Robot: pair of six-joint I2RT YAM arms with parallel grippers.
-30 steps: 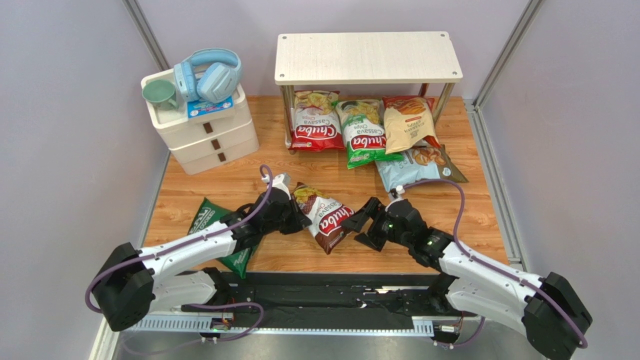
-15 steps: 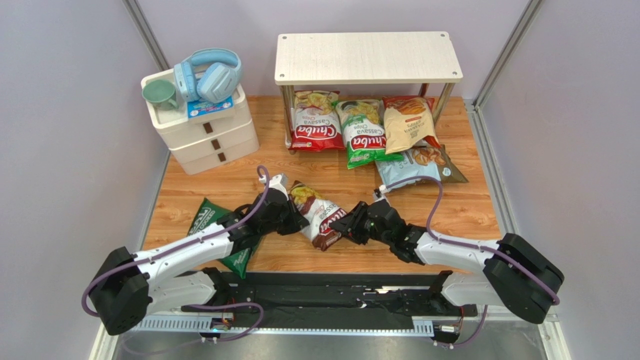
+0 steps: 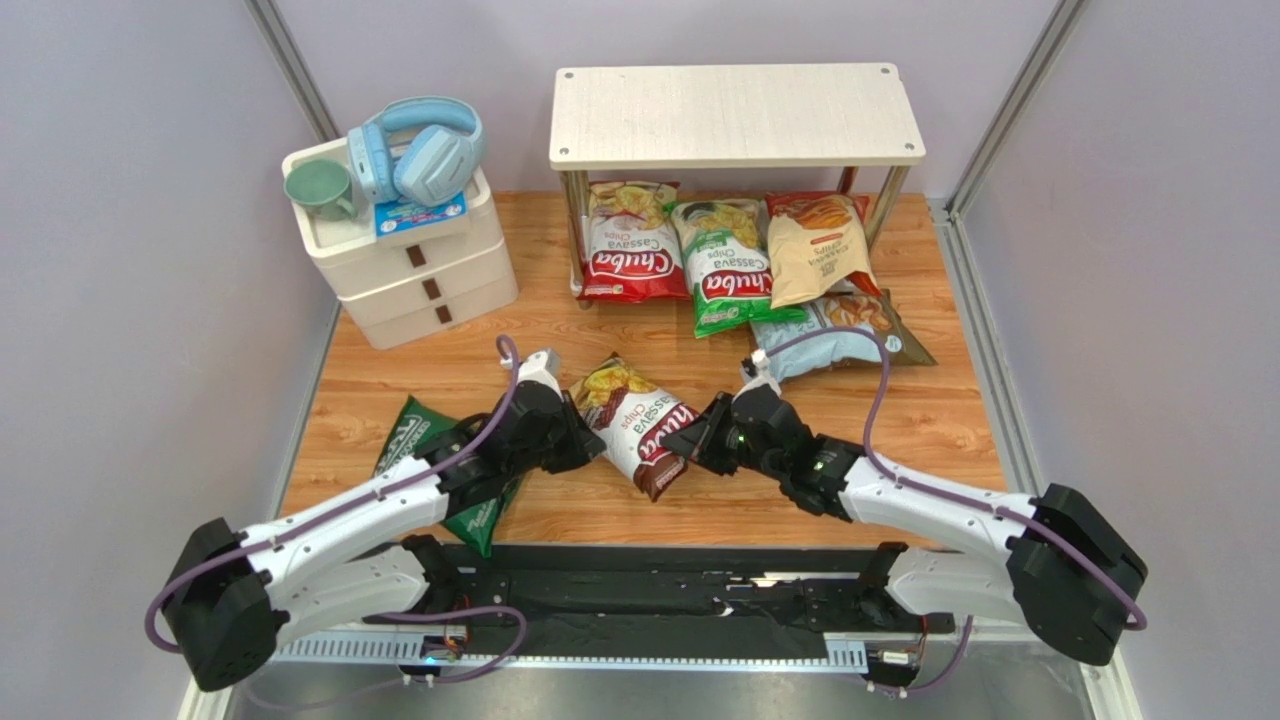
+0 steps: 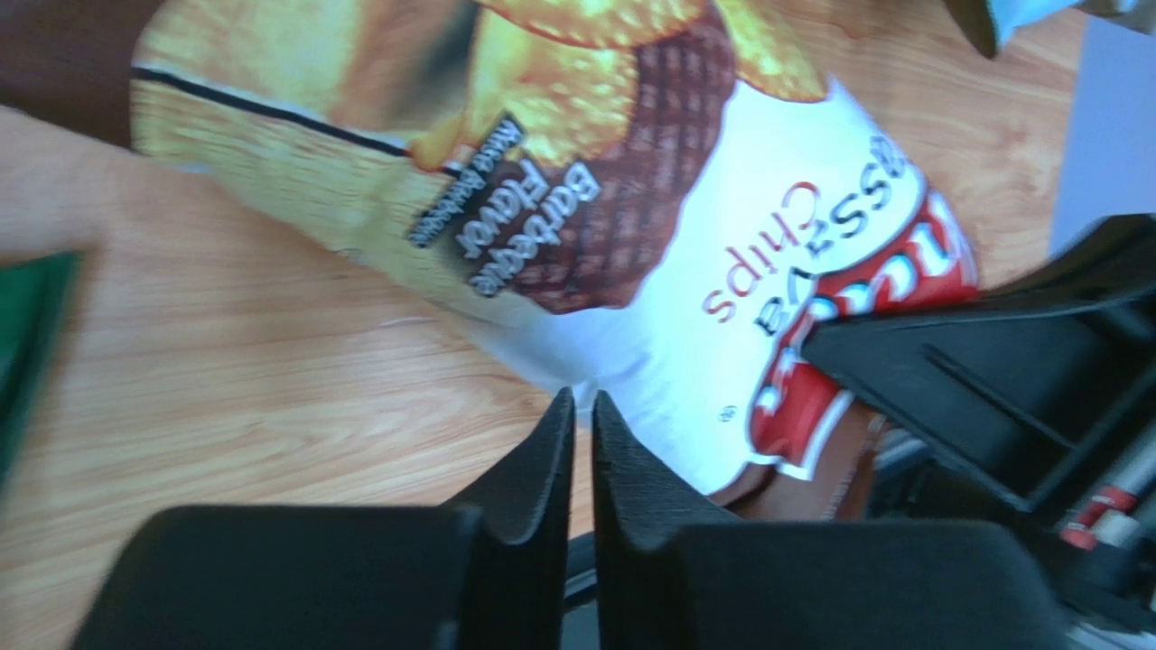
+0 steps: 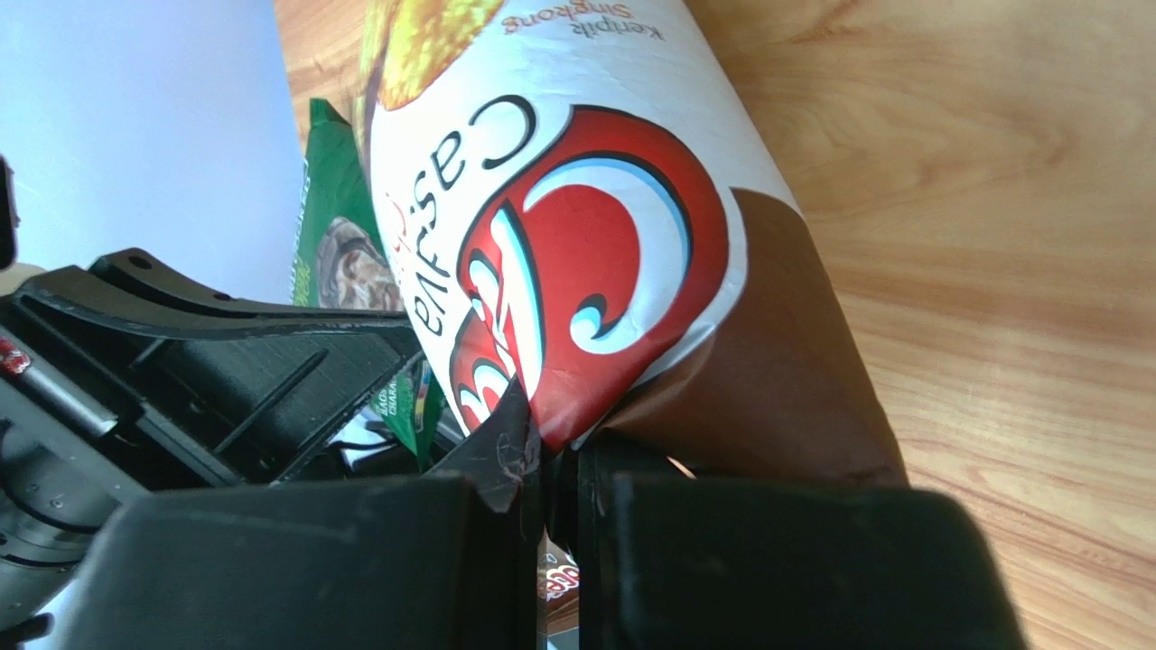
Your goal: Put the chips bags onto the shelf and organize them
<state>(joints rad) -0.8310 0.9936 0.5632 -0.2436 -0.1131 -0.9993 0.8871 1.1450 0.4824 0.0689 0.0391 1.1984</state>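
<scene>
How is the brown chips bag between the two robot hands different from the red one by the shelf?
The brown bag lies slanted at mid-table; the red bag lies straight, partly under the top of the shelf. The right gripper pinches the brown bag at one edge; no gripper touches the red bag. Both show the Chuba Cassava logo.

both arms reach forward and low, forearms angled inward so the grippers face each other. left gripper (image 4: 581, 406): fingers together, hairline gap only. right gripper (image 5: 546, 440): fingers clamped on the edge of the brown bag (image 5: 584, 244).
</scene>
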